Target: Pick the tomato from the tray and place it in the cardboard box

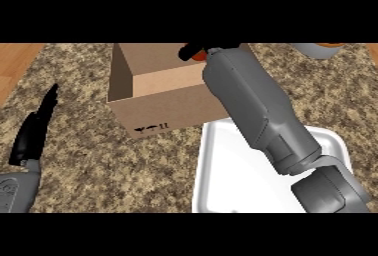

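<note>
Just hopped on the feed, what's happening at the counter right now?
The right hand is stretched out over the open cardboard box, fingers curled round the tomato, a bit of red showing. The white tray sits beside the box with nothing visible on it. The left hand rests open at the left edge.

Two boxy grey forearms with jointed segments end in a black left hand (33, 131) and right hand (190, 51)
</note>
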`<state>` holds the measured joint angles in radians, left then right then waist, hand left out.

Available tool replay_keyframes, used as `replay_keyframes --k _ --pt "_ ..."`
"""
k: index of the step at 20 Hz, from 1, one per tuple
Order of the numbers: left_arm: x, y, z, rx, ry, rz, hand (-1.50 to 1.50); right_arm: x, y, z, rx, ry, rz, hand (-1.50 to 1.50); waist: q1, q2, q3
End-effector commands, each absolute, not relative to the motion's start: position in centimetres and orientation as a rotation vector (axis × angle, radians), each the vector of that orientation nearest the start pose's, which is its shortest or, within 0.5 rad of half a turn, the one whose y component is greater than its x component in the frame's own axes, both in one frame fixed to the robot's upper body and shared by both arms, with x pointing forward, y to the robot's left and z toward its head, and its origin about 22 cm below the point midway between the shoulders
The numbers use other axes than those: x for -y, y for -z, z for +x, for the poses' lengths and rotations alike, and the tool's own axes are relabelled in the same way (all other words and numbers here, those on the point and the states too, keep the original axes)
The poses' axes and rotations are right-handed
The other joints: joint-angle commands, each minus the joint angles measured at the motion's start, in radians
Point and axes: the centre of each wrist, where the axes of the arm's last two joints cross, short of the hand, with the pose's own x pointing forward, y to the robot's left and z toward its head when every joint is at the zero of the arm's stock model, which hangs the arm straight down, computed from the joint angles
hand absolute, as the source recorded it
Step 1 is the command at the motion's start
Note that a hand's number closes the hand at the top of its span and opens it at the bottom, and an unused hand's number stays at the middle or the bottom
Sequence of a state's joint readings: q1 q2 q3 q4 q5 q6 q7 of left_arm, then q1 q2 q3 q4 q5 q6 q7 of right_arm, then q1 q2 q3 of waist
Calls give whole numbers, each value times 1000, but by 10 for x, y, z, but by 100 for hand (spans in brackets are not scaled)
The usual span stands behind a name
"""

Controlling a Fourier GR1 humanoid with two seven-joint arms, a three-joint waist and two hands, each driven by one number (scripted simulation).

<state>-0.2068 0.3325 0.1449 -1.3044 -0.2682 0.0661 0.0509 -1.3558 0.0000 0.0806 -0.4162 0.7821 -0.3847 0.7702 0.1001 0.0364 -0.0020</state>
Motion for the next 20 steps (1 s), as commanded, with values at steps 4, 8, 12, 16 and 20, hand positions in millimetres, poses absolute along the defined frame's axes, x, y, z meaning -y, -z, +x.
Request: replay_keyframes --k 4,8,12,16,20 --pt "-316 -33 300 1463 315 562 0 53 -140 454 1119 -397 -891 -150 27 9 2" --pt "-327 -33 300 1450 288 585 0 53 -140 454 1207 -381 -880 -150 31 9 1" --pt "-314 -41 307 1474 308 567 0 49 -149 455 1342 -311 -921 -150 33 10 2" --pt "-323 -28 295 1444 297 561 0 50 -152 455 1437 -151 -925 -150 17 2 2" --pt "-332 -33 292 1414 266 593 0 54 -157 456 1517 -37 -882 -150 -28 -11 3"
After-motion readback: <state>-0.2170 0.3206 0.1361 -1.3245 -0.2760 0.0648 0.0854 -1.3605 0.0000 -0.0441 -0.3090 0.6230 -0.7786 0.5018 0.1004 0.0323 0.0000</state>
